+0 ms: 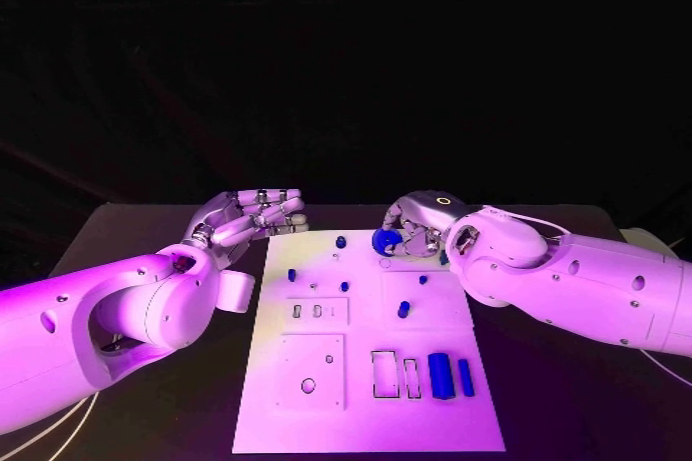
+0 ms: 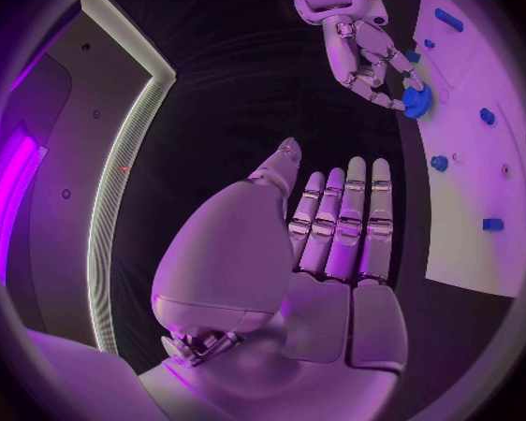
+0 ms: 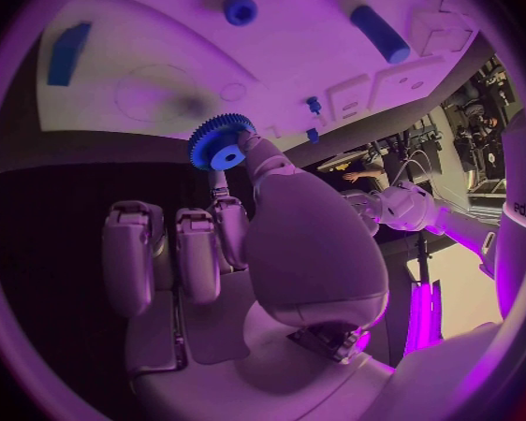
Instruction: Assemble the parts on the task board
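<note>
**No readable writing**

No word, number, brand or sign can be read in any view. The white board (image 1: 368, 401) carries only outlines and cut-outs, with no printed letters that can be made out. In the right wrist view a few dark marks stand on the white arm (image 3: 523, 210) at the circle's rim, but they are cut off by the edge and too small to read.
</note>
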